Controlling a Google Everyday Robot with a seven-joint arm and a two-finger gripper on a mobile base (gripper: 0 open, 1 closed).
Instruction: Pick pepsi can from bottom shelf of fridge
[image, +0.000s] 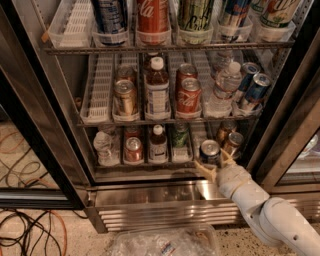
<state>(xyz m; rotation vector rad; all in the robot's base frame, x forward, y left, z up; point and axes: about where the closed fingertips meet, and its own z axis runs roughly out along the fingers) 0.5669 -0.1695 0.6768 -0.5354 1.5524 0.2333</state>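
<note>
The pepsi can (210, 149), dark blue with a silver top, stands at the front right edge of the bottom shelf (145, 165) of the fridge (60, 125). My gripper (212, 160) comes in from the lower right on a white arm (260, 210). Its tan fingers (204, 169) sit on either side of the can, shut on its lower body. The can's logo is hidden.
On the bottom shelf stand a crumpled water bottle (103, 145), a red can (133, 149), a dark bottle (158, 143), a green can (180, 135) and brown cans (233, 142). The steel base panel (150, 200) lies below. A clear plastic bag (165, 242) and cables (30, 230) lie on the floor.
</note>
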